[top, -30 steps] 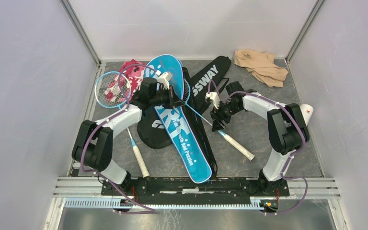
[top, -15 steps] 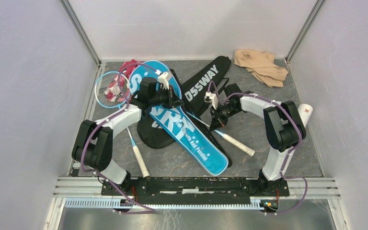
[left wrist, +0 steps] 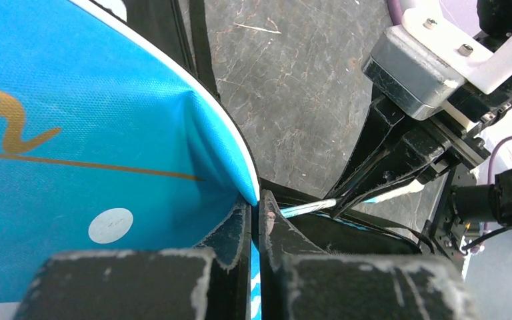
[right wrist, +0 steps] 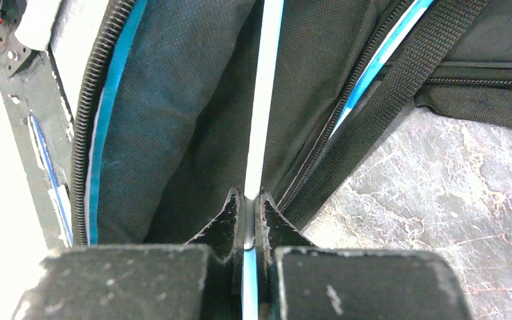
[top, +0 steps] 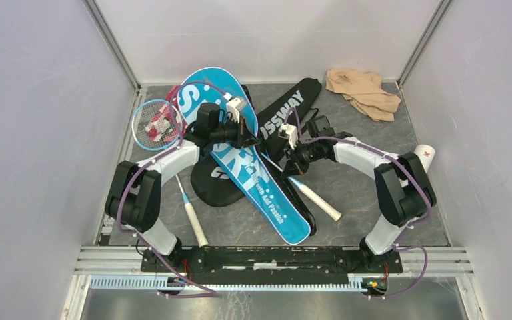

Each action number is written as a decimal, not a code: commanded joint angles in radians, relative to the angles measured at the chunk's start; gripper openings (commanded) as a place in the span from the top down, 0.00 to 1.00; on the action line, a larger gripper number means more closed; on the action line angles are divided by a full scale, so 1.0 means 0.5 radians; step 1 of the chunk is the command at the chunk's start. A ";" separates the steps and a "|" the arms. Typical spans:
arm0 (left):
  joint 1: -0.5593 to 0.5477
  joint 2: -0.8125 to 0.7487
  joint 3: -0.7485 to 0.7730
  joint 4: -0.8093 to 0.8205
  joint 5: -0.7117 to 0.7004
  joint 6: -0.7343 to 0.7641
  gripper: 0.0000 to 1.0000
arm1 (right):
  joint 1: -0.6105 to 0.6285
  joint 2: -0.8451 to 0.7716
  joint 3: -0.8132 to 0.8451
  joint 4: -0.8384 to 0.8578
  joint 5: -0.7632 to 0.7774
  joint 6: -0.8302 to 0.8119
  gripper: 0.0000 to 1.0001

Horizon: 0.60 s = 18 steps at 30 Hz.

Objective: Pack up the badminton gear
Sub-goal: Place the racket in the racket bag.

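Top external view: the blue "SPORT" cover [top: 257,183] lies slanting across the middle of the worktop [top: 373,193], partly over the black "CROSSWAY" cover [top: 287,107]. The left pincer [left wrist: 257,208] is clamped on the blue cover's edge near its wide far end. The right pincer [right wrist: 251,200] is closed around the thin shaft of a racket [top: 317,201]. That shaft runs in between the zip edges of an opened cover, over dark lining. The racket's head is hidden and its white handle points near-right on the worktop. A second racket [top: 157,125] lies at the left, its head partly over the pink camouflage cloth [top: 181,93]. A white tube [top: 425,157] sits by the right wall, and a beige cloth [top: 363,90] lies in the far right corner.
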 commanded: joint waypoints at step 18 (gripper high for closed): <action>-0.070 0.339 0.696 -0.494 0.212 0.427 0.98 | -0.265 -0.401 -0.019 -0.207 -0.172 -0.207 1.00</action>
